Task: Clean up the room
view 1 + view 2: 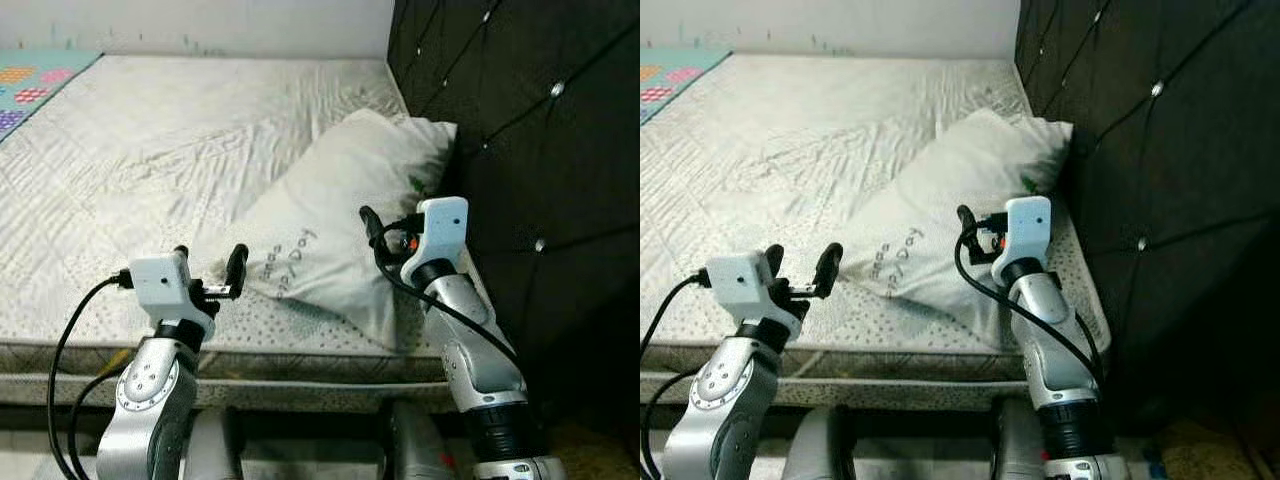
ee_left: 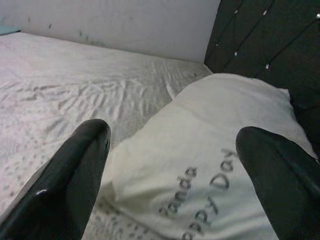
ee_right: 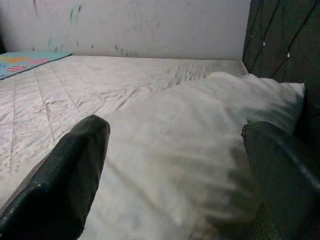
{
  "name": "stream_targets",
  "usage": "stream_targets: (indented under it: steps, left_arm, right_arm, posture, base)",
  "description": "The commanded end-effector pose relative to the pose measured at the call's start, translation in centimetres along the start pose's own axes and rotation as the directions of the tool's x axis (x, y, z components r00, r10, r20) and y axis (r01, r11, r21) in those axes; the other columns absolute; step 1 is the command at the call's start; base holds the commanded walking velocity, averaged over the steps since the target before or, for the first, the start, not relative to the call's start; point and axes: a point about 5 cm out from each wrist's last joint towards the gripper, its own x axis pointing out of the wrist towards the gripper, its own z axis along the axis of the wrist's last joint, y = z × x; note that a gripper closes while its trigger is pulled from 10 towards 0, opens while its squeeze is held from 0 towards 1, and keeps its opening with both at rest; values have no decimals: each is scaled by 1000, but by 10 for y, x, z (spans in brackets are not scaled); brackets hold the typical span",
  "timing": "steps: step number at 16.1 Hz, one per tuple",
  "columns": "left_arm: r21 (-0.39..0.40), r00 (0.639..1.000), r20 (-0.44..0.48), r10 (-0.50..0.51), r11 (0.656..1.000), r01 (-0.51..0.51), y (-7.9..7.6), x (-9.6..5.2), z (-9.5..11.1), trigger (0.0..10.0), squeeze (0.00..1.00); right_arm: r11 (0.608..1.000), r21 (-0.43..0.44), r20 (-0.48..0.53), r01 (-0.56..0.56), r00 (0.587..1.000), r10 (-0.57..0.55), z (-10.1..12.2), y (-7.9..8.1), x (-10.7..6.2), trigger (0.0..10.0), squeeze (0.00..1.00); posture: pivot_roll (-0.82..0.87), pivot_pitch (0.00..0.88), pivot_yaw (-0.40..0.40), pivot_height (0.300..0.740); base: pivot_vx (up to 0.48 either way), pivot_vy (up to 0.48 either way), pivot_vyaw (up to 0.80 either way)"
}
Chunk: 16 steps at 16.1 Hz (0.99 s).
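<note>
A white pillow (image 1: 330, 215) with grey lettering lies on the bare mattress (image 1: 150, 150), its far end propped against the dark headboard. My left gripper (image 1: 210, 262) is open just above the mattress's front edge, level with the pillow's lettered near corner (image 2: 200, 185) and a little short of it. My right gripper (image 1: 383, 235) is open over the pillow's right side, close to the headboard. In the right wrist view the pillow (image 3: 190, 150) bulges between the two spread fingers (image 3: 65, 185); I cannot tell whether they touch it.
The black tufted headboard (image 1: 530, 130) rises along the right side, close to my right arm. A white wall (image 1: 200, 25) runs behind the bed. A colourful patterned mat (image 1: 30, 85) lies at the far left corner. The mattress's front edge (image 1: 300, 360) is right below my arms.
</note>
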Motion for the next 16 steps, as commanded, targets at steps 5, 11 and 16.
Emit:
stream_targets:
  steps: [5,11,16]
  left_arm:
    - [14,1000,4,-20,1000,20,-4,4,-1,10000,0]
    - [26,1000,8,-7,1000,7,-3,10,-3,10000,0]
    - [9,1000,8,23,1000,-23,3,2,-11,10000,1000]
  right_arm:
    - [1000,9,29,15,999,-16,8,-4,2,10000,0]
    - [999,2,25,37,999,-38,4,-11,0,10000,0]
    - [995,-39,4,88,996,-87,-6,-25,-22,10000,0]
  posture:
    - [-108,0,10,709]
    - [-110,0,13,740]
    - [-127,0,6,740]
  base:
    - [0,0,0]
    - [0,0,0]
    - [0,0,0]
